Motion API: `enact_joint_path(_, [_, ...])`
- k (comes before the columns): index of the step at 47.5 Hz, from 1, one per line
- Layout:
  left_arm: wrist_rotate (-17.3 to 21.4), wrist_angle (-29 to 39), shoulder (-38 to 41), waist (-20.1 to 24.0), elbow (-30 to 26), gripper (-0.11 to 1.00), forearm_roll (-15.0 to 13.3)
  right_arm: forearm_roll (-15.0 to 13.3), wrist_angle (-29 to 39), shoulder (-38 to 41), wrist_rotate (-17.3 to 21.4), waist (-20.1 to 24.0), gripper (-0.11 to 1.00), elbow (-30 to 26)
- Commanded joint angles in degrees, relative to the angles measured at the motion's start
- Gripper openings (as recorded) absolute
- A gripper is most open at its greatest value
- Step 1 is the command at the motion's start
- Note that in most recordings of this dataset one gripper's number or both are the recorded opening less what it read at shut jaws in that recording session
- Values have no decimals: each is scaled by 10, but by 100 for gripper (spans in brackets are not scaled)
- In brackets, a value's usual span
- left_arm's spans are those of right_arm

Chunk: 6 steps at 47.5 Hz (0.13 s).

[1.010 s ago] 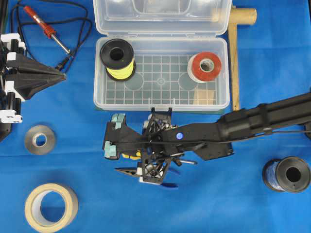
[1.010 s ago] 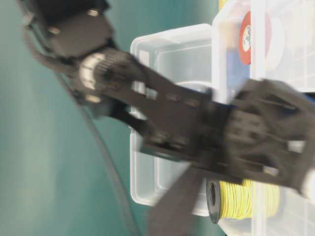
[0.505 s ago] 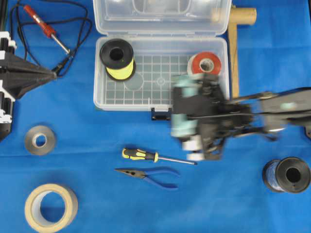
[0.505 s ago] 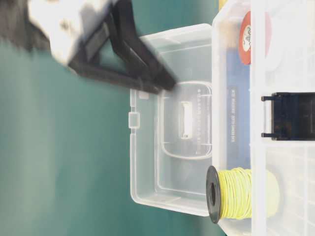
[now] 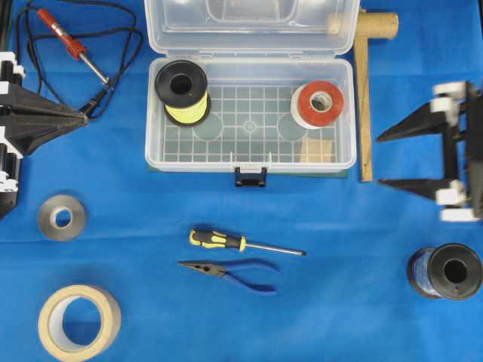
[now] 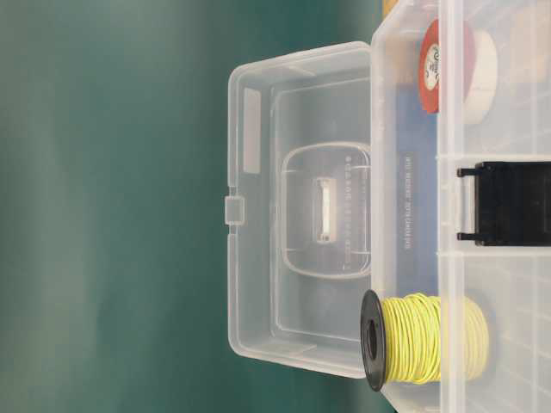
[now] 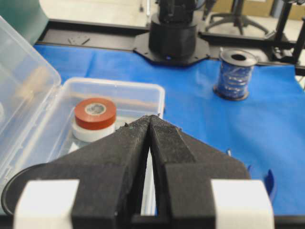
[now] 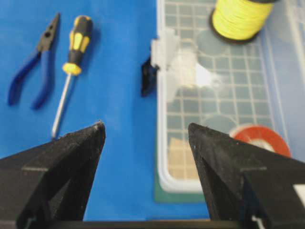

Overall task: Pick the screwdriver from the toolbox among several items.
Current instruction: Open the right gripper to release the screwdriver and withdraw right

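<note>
The screwdriver [image 5: 241, 244], with a yellow-and-black handle and a thin silver shaft, lies on the blue cloth in front of the toolbox, outside it. It also shows in the right wrist view [image 8: 71, 57]. The clear toolbox [image 5: 249, 167] stands open at the back middle, lid up, and shows in the other views [image 6: 301, 206] [image 7: 119, 88] [image 8: 162, 143]. My right gripper [image 5: 379, 160] is open and empty at the right, beside the box and far from the screwdriver [image 8: 146, 126]. My left gripper [image 5: 102, 118] is shut and empty at the far left [image 7: 151, 118].
Blue-handled pliers [image 5: 234, 271] lie just below the screwdriver. The box holds a yellow wire spool [image 5: 182, 90] and red tape [image 5: 318, 104]. A soldering iron [image 5: 68, 41], grey tape roll [image 5: 62, 217], masking tape [image 5: 79, 320], blue wire spool [image 5: 445, 271] and wooden piece [image 5: 364, 90] lie around.
My right arm has pulled back from over the screwdriver to the right side, gripper open. The screwdriver stays lying on the cloth. The left arm has barely moved.
</note>
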Motion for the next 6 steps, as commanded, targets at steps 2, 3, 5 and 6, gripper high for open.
enact_joint_path(2, [-1,-5,3,-3,-6,0,-1,-6,-13,-45,0,-8,74,34])
enact_joint_path(3, [-1,-5,3,-4,-5,0,-1,-7,-16,-52,0,-10,74,41])
enact_joint_path(5, [0,-5,2,-5,-5,0,-1,-9,-24,-66,0,-11,74,54])
enact_joint_path(6, [0,-6,2,-6,-5,0,-1,-11,-29,-72,0,-13,74,62])
